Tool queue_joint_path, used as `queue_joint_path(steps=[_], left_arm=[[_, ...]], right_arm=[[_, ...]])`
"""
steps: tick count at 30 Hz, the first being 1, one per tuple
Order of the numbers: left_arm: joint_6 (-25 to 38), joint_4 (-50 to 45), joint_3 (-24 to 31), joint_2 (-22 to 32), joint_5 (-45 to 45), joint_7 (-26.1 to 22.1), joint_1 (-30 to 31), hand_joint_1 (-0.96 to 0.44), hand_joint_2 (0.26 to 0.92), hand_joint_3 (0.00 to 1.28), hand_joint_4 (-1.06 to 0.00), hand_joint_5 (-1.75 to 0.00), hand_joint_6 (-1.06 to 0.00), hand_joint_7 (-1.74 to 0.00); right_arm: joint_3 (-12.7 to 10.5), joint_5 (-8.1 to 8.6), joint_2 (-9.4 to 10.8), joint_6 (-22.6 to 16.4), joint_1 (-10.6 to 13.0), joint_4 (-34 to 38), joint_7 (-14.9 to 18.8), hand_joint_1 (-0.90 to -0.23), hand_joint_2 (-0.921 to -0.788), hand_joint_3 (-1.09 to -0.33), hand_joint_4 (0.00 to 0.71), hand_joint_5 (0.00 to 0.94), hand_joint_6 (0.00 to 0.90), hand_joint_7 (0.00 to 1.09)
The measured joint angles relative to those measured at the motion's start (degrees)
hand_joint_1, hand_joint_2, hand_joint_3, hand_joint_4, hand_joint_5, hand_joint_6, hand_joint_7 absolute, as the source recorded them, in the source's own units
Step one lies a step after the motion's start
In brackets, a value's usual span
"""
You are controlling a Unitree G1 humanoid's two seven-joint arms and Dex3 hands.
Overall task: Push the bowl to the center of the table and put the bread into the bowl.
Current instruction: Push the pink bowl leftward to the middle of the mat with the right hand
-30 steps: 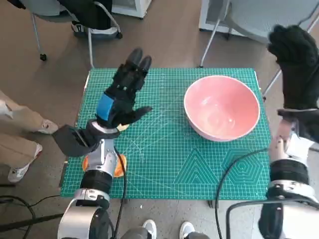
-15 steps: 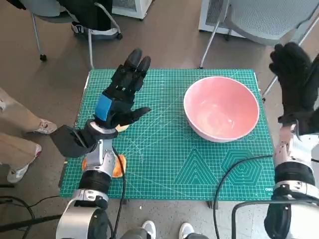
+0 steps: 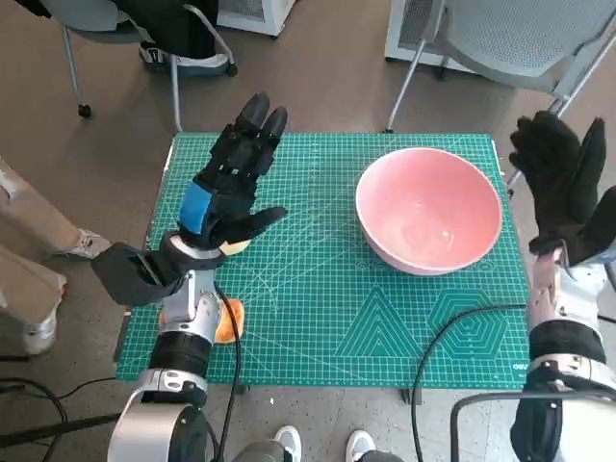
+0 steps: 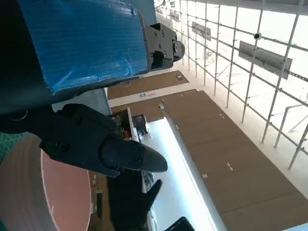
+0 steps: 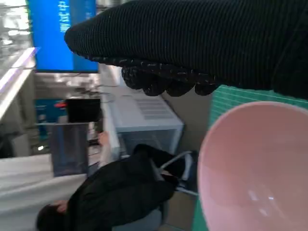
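Nearest, the bread (image 3: 229,320) lies at the worktop's (image 3: 318,318) near left corner, mostly hidden behind the left forearm. Above the left side, the left robot hand (image 3: 231,183) is raised, fingers spread, grasping nothing. Farther right, the pink bowl (image 3: 429,208) sits by the far right corner, empty. The right robot hand (image 3: 561,183) hovers released beyond the right edge. Judging by this, neither the push nor the placing is done.

Bowl (image 3: 429,209) on table's (image 3: 327,327) right
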Motion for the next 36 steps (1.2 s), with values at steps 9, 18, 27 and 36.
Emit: queue_joint_path(steps=[9,18,27,36], left_arm=[[0.28,-0.61,-0.01,0.23,-0.44,0.13,0.78,-0.45,0.921,0.10,-0.03,0.00,-0.17,-0.01],[0.81,-1.40,-0.03,0.33,-0.44,0.19,1.17,-0.45,0.921,0.10,-0.03,0.00,-0.17,-0.01],[1.31,-2.56,-0.05,0.55,-0.44,0.36,1.76,-0.45,0.921,0.10,-0.03,0.00,-0.17,-0.01],[2.03,-3.47,-0.07,0.79,-0.44,0.83,2.18,-0.45,0.921,0.10,-0.03,0.00,-0.18,-0.01]], right_arm=[[-1.16,-0.03,-0.01,2.40,1.18,0.28,-0.93,-0.672,-0.921,-0.697,0.211,0.000,0.242,0.14],[-2.43,0.05,-0.01,4.13,1.52,0.29,-1.54,-0.670,-0.921,-0.684,0.216,0.002,0.273,0.13],[-3.52,0.04,0.01,4.74,2.15,0.29,-2.03,-0.668,-0.921,-0.683,0.230,0.007,0.292,0.13],[-3.97,-0.09,0.41,4.74,3.20,0.29,-2.78,-0.646,-0.921,-0.685,0.247,0.011,0.302,0.12]])
